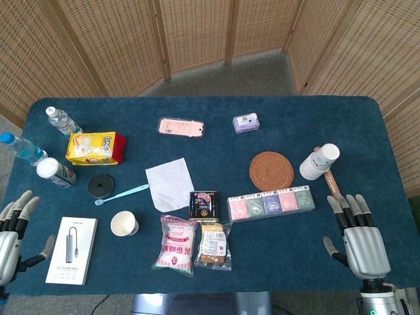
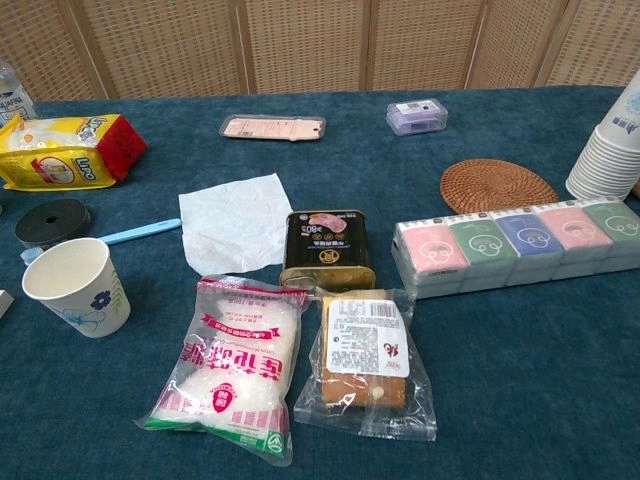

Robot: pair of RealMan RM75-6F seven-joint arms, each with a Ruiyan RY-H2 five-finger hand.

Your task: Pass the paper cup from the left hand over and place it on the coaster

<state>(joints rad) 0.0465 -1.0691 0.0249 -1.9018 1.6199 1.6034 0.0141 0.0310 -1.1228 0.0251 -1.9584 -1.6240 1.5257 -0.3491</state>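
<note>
A white paper cup (image 1: 124, 224) with a small flower print stands upright on the blue table, also seen as the paper cup (image 2: 76, 286) at the left of the chest view. The round woven coaster (image 1: 272, 171) lies right of centre, bare; the chest view shows the coaster (image 2: 498, 185) too. My left hand (image 1: 14, 230) hovers at the table's front-left corner, fingers apart, holding nothing, well left of the cup. My right hand (image 1: 358, 235) sits at the front right, fingers spread and empty. Neither hand shows in the chest view.
A stack of paper cups (image 1: 319, 161) lies right of the coaster. A row of tissue packs (image 1: 271, 204), a black tin (image 1: 203, 204), two food bags (image 1: 176, 244), a napkin (image 1: 169, 184), a toothbrush (image 1: 122, 194), a white box (image 1: 72, 250), bottles (image 1: 63, 121) and a yellow snack pack (image 1: 96, 147) lie around.
</note>
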